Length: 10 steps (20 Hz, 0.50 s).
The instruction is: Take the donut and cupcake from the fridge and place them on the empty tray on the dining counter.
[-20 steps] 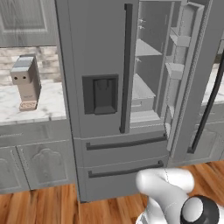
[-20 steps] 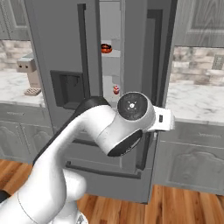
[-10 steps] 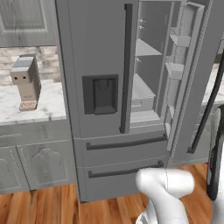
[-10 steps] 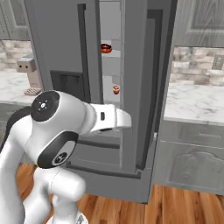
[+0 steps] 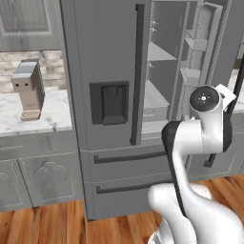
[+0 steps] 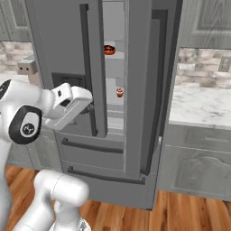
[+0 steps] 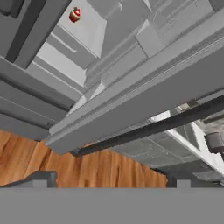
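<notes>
Fridge (image 6: 135,90) right door open for shelf access; donut (image 6: 109,49) and cupcake (image 6: 119,92) unpicked; jaws spread, empty.

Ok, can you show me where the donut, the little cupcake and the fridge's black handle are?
donut (image 6: 109,49), right base view, its dark iced top.
cupcake (image 6: 119,92), right base view, its red body.
fridge handle (image 5: 138,76), left base view, middle of the long black bar.

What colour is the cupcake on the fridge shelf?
Red with a pale top; the cupcake shows best in the hand view.
</notes>
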Available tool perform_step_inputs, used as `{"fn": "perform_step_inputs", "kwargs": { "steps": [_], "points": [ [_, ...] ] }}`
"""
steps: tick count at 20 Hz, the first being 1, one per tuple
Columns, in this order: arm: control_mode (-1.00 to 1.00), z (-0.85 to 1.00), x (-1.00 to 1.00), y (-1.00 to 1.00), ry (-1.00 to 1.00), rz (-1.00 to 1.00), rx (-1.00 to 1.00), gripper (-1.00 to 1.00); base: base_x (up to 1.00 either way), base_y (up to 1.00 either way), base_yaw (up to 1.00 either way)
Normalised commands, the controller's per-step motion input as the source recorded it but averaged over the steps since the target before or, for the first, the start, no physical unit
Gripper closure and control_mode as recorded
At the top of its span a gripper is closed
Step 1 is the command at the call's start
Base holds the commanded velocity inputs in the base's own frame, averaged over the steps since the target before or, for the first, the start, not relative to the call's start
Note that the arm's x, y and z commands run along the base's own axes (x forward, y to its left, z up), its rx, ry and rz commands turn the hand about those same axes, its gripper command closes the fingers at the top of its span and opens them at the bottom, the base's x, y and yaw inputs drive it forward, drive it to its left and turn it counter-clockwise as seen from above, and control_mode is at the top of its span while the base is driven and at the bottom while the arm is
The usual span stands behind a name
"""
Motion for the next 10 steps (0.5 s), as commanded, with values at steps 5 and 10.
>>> {"fn": "perform_step_inputs", "kwargs": {
  "steps": [5, 10],
  "points": [
    [-1.00, 0.00, 0.98, 0.67, 0.40, 0.00, -0.36, -1.00, 0.00, 0.00, 0.00],
    [-1.00, 0.01, 1.00, 0.04, 0.69, -0.05, -0.20, -1.00, 0.00, 0.00, 0.00]
  ]
}}
